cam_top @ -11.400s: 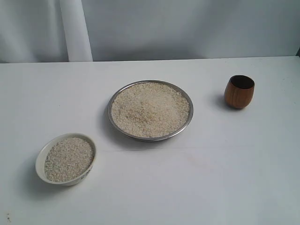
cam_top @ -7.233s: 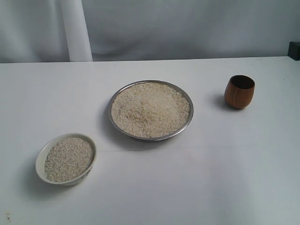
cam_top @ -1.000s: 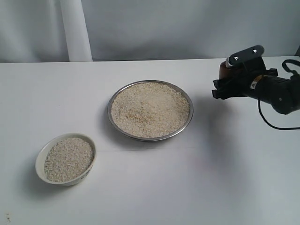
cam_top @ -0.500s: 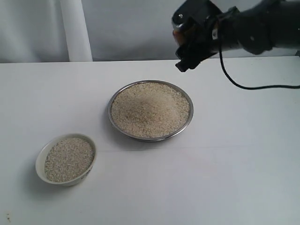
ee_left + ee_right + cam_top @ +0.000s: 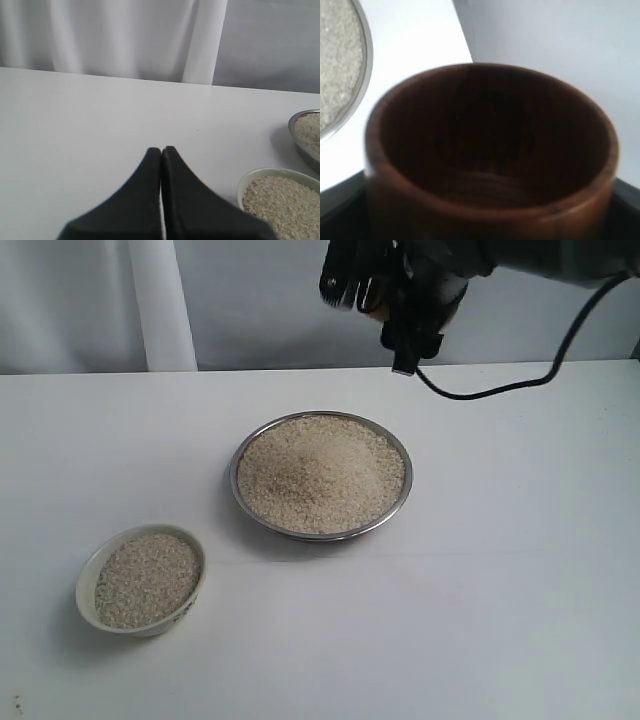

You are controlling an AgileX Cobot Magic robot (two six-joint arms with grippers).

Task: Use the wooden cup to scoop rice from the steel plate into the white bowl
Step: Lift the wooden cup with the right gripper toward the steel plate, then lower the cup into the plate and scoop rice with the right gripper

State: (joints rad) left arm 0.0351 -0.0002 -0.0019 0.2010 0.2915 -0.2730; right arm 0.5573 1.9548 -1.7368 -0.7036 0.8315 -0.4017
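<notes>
A white desk (image 5: pixel 520 570) is backed by a pale curtain (image 5: pixel 160 300). At the middle of the desk the steel plate (image 5: pixel 233 476) is set, and it is heaped with rice (image 5: pixel 320 472) almost to its rim. The white bowl (image 5: pixel 140 529) is placed at about 8 o'clock from the plate, well apart from it, and is likewise filled with grains.

The right hand (image 5: pixel 375 308) is seen at about 1 o'clock from the plate, raised clear of the desk and outlined against the curtain. It is clamped around the wooden cup (image 5: pixel 485 150). In the right wrist view the cup's dark inside is shown with no grains in it, and the plate's edge is seen past it. A black cable (image 5: pixel 500 388) is trailed from the arm towards 3 o'clock.

In the left wrist view the left hand (image 5: pixel 161 152) is held over bare desk with its fingers (image 5: pixel 145 175) pressed together and nothing gripped; the bowl and the plate's rim are seen just beyond it.
</notes>
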